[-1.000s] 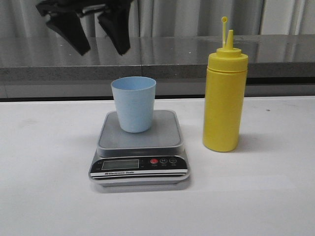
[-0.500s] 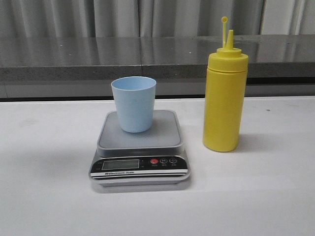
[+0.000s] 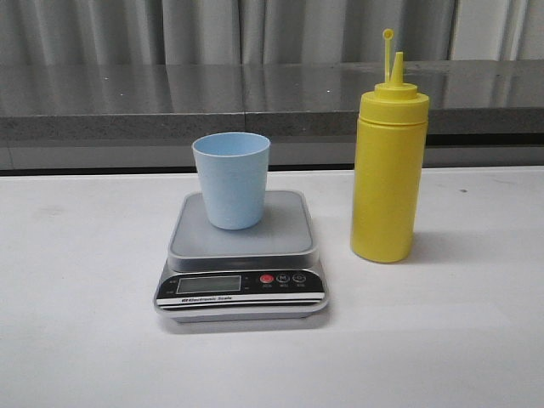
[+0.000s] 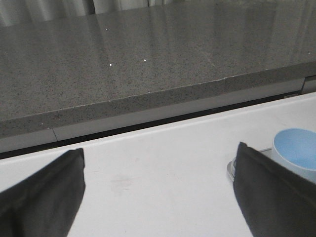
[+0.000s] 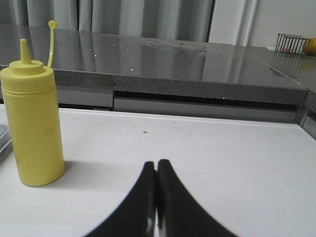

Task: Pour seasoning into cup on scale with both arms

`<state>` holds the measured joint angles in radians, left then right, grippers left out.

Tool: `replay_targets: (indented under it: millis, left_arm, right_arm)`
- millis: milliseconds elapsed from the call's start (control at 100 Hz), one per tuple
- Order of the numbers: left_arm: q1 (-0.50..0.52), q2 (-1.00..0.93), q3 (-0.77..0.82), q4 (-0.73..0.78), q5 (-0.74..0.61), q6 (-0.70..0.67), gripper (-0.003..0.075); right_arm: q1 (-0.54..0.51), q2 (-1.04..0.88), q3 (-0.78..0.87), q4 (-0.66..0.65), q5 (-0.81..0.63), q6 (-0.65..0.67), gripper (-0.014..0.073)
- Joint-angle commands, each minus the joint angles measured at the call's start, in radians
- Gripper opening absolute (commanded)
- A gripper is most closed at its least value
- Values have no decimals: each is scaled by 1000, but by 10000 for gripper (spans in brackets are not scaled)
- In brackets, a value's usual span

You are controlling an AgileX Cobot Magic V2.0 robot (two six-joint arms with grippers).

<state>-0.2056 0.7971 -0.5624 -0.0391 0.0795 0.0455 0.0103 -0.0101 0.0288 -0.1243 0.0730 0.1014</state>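
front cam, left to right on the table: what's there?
scale with the cup standing on its platform → seasoning bottle, upright on the table to the right of the scale. No gripper shows in this view.

From my end the seasoning bottle looks like smooth yellow plastic with a soft sheen, not really glossy. The cup is pale blue plastic, pretty matt, faintly speckled. The scale has a brushed-looking silver-grey platform, could be metal but I can't swear to it, and a shiny black front panel. The table is a plain matt white surface. The counter behind is polished speckled grey stone, properly reflective. The left gripper fingers read as dull matt black, the right gripper a bit glossier.
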Motion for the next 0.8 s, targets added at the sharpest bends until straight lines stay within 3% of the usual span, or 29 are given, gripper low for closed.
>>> replay_targets:
  millis: [0, 190, 460, 580, 790]
  left_arm:
    - [3, -89, 67, -2, -148, -3, 590]
    - [3, -227, 191, -5, -174, -3, 590]
    - [3, -264, 205, -5, -206, -3, 555]
    - [3, -264, 205, -5, -206, -3, 430]
    - [3, -264, 205, -5, -206, -3, 68]
  right_arm:
    - [-6, -17, -1, 2, -79, 1, -120]
    - [-6, -17, -1, 2, -79, 1, -120]
    - [-6, -17, -1, 2, -79, 1, -120]
    - [-6, -16, -1, 2, -73, 1, -120]
    - [-6, -16, -1, 2, -73, 1, -120]
